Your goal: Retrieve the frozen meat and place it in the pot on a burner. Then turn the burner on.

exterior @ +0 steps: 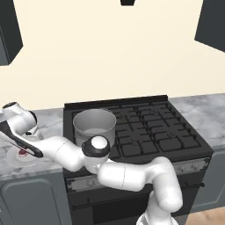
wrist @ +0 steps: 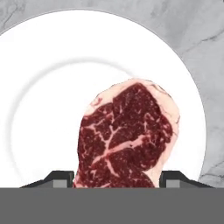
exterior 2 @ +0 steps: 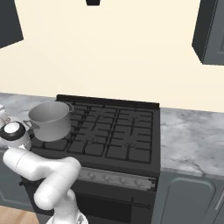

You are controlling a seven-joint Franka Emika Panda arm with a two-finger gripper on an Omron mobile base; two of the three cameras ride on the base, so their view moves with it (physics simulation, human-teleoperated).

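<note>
— While my gripper (wrist: 116, 181) hangs over the plate (wrist: 39, 131), its fingers (wrist: 59, 178) sit wide, the steak (wrist: 124, 135) between them.

— Where's that?

— Left counter, pot (exterior: 94, 125) on the near-left burner (exterior 2: 54, 142) to its right; steak's long axis runs away from me.

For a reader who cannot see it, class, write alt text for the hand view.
A raw steak lies on a white plate, between the two finger tips of the end effector. The plate sits on a grey marble counter.

Steak (wrist: 127, 135) red, whitish marbling; plate (wrist: 39, 109) white; pot (exterior: 94, 125) grey.
</note>
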